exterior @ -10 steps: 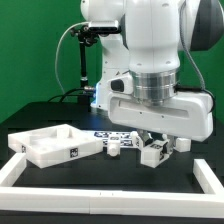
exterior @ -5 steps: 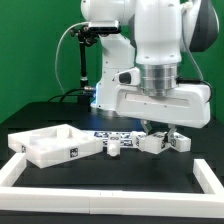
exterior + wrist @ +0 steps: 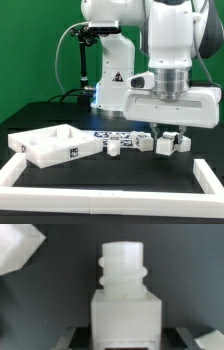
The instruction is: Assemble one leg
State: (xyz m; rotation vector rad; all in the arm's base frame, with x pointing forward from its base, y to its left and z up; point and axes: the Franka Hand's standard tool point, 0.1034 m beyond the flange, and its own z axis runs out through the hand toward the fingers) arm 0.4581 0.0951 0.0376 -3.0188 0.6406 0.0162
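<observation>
the gripper point(image 3: 166, 139) has its jaws clamped on the leg point(image 3: 125, 308), screw end pointing outward, likely so it can thread into the tabletop point(image 3: 48, 146).

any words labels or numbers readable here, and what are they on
No readable words or numbers anywhere.
Triangle sign on the arm's base: too small to read.
Black-and-white tags on the marker board and the white tray-shaped part: patterns only, no letters.

The pincer point(image 3: 168, 135), clamping the leg point(image 3: 166, 145), has slid farther from the white tray-shaped part point(image 3: 45, 150), toward the exterior view's right.
</observation>
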